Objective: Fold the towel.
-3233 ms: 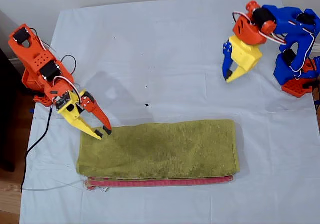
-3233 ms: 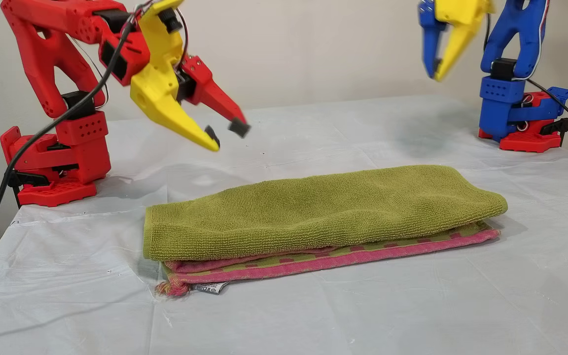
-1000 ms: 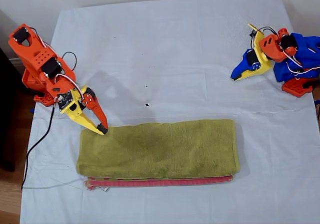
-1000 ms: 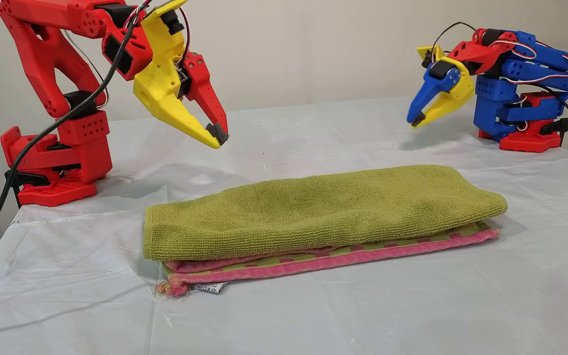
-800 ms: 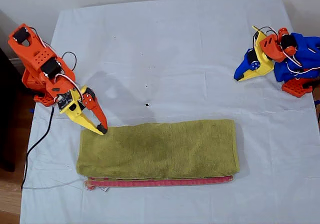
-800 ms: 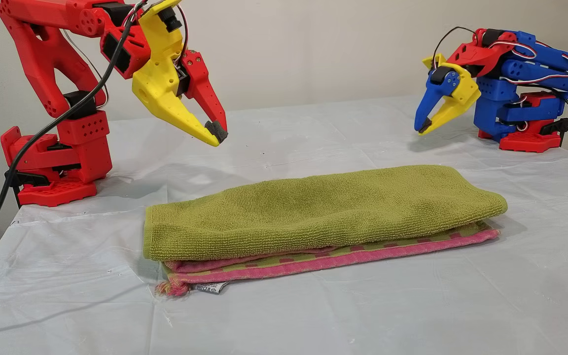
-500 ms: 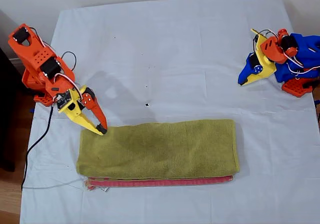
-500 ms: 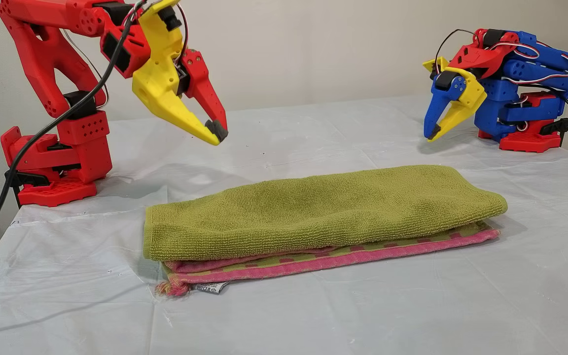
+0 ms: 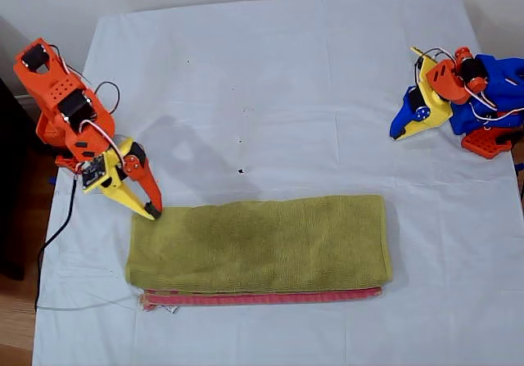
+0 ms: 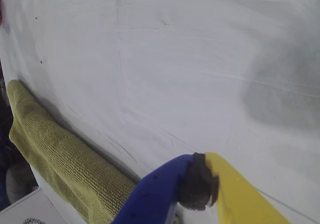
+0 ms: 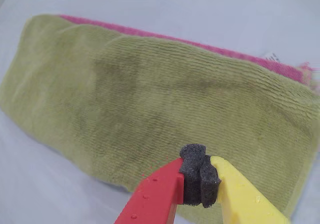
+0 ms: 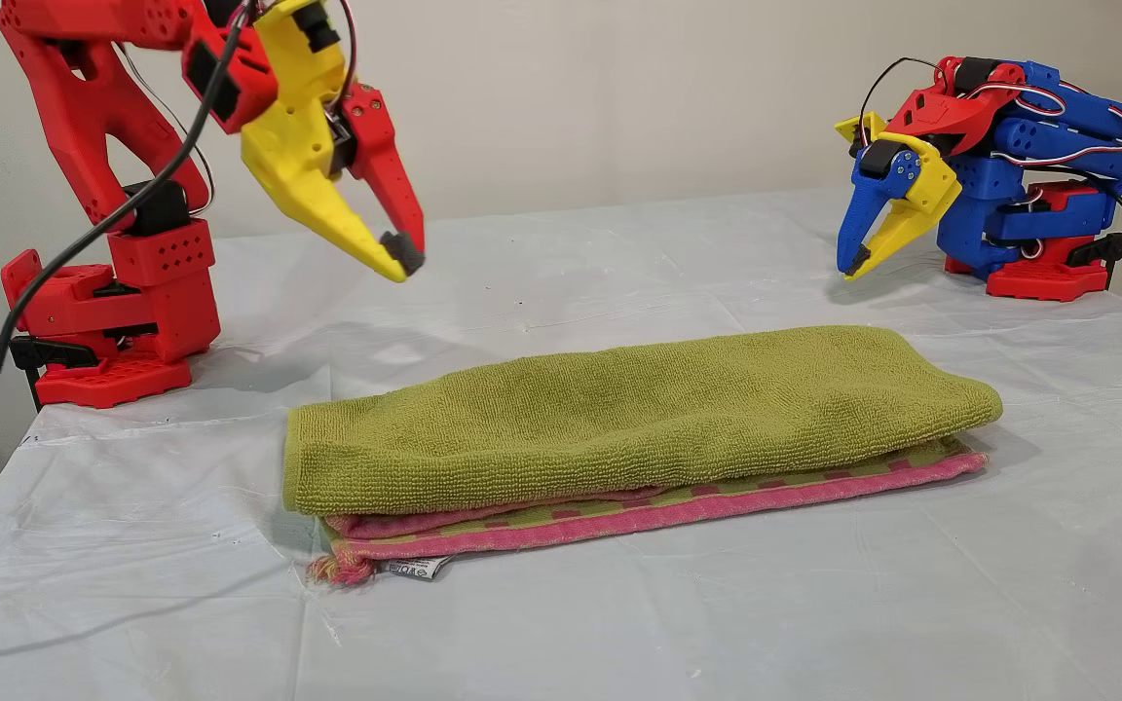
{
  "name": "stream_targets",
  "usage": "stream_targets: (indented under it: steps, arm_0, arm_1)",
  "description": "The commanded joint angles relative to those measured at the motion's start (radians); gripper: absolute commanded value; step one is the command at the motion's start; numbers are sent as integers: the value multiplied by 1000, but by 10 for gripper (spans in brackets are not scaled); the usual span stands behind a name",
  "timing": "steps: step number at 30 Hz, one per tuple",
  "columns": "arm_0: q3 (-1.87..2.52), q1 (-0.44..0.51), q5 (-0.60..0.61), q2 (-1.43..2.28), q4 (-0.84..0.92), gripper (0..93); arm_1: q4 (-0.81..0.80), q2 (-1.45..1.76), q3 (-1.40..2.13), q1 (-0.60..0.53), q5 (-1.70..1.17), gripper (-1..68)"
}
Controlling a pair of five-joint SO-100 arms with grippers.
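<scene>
Exterior view shows us the towel [image 9: 260,245] folded into a long olive-green strip on the white sheet [image 9: 270,79], its pink-red border peeking out along the edge nearest the bottom of that view. We hold my second gripper [image 9: 152,212], red and yellow, above the towel's corner at the exterior view's left; its foam tips are pressed together with nothing between them. We keep my first gripper [image 9: 398,135], blue and yellow, well apart from the towel at the exterior view's right, pads likewise pressed together and empty, over bare sheet.
</scene>
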Motion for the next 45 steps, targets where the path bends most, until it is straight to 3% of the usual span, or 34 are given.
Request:
stream_targets:
  steps: [1, 8, 15, 22, 26, 45]
  arm_0:
    - [-272, 41, 37, -69, 183, 1]
    - [-466, 140, 41, -204, 474, 18]
    - [-502, 209, 2, -319, 572, 31]
    - [-379, 236, 0, -325, 514, 501]
    - [-345, 235, 32, -374, 431, 645]
    - [-97, 247, -74, -471, 75, 733]
  arm_1:
    - [3, 213, 101, 3, 0, 1]
    - [3, 213, 101, 3, 0, 1]
    - [3, 213, 101, 3, 0, 1]
    - [3, 213, 101, 3, 0, 1]
    - [3, 213, 101, 3, 0, 1]
    - [3, 213, 101, 3, 0, 1]
